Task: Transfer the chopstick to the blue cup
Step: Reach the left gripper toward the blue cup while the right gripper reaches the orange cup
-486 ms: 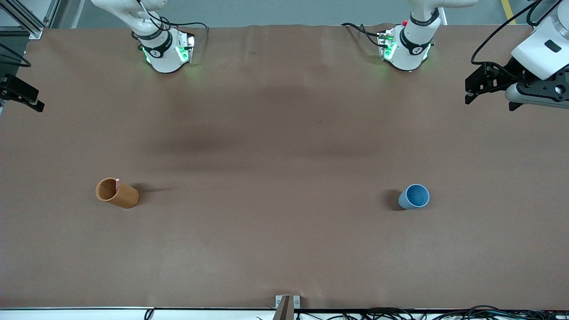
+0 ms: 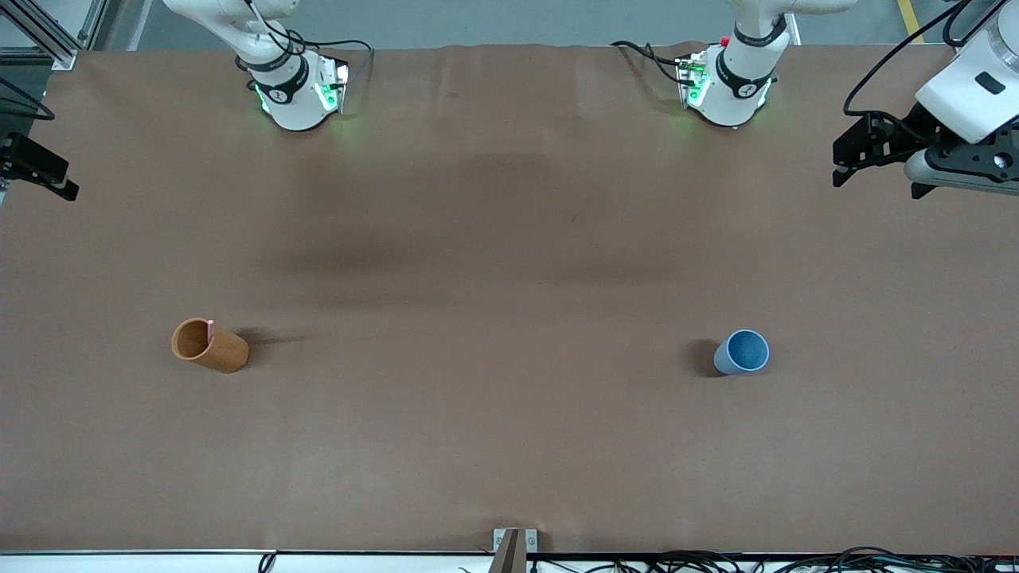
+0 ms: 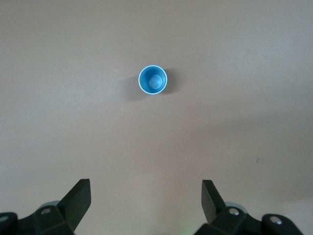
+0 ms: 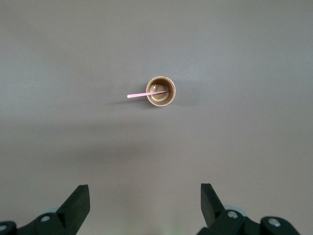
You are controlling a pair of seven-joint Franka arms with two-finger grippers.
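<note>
The pale-pink chopstick (image 4: 139,94) stands slanted in the tall orange-brown cup (image 2: 208,345) toward the right arm's end of the table; only its tip (image 2: 210,325) shows in the front view. The blue cup (image 2: 742,352) stands upright and empty toward the left arm's end, and also shows in the left wrist view (image 3: 152,80). My left gripper (image 3: 146,188) is open and empty, high over the table's edge at the left arm's end (image 2: 837,165). My right gripper (image 4: 145,188) is open and empty, high at the table's edge at the right arm's end (image 2: 48,171).
The brown table (image 2: 509,239) is bare between the two cups. The arms' bases (image 2: 294,95) (image 2: 728,87) stand along its top edge. A small metal bracket (image 2: 513,545) sits at the edge nearest the front camera.
</note>
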